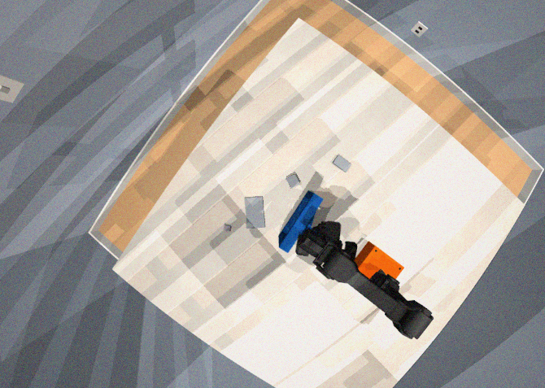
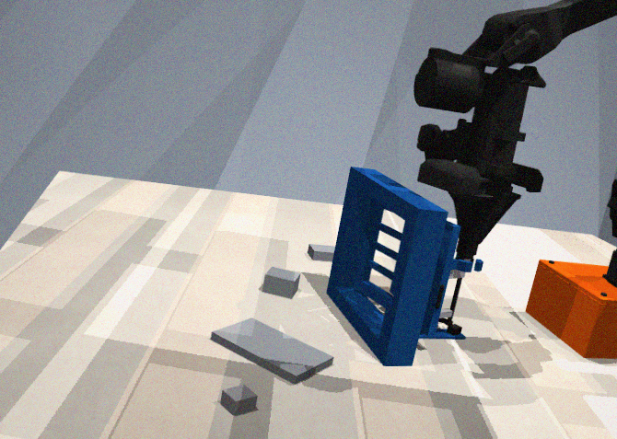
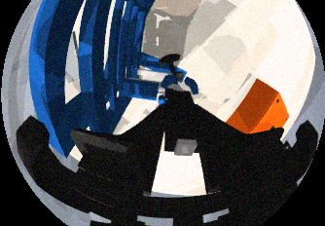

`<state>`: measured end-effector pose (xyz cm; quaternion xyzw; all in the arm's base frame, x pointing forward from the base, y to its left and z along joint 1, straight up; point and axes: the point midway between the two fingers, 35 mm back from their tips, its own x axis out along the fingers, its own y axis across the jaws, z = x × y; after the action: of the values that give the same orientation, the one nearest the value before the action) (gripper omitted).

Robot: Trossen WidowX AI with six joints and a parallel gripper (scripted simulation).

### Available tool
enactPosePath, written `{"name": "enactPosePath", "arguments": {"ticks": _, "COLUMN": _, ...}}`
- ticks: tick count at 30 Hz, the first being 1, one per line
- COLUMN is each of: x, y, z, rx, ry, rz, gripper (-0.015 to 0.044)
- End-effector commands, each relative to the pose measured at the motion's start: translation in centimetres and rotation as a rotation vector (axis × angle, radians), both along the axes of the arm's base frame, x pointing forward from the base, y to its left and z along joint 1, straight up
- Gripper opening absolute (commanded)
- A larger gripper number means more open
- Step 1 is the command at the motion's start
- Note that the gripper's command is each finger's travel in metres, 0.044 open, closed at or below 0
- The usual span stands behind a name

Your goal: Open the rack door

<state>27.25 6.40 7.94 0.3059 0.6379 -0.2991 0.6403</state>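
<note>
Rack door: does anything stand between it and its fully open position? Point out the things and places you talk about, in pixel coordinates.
Nothing visible stands against the door (image 2: 447, 280) (image 3: 87, 72). The orange block (image 1: 379, 261) (image 2: 561, 300) (image 3: 253, 106) stands apart on its opening side; whether the full swing clears it, I cannot tell.
</note>
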Motion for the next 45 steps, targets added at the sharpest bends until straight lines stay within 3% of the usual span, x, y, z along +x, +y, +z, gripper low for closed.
{"name": "enactPosePath", "arguments": {"ticks": 1, "x": -0.2, "y": -0.6, "z": 0.0, "rx": -0.003, "ry": -0.013, "rz": 0.081, "gripper": 0.001}}
{"name": "enactPosePath", "arguments": {"ticks": 45, "x": -1.9, "y": -8.4, "z": -0.1, "rx": -0.017, "ry": -0.013, "rz": 0.728, "gripper": 0.001}}
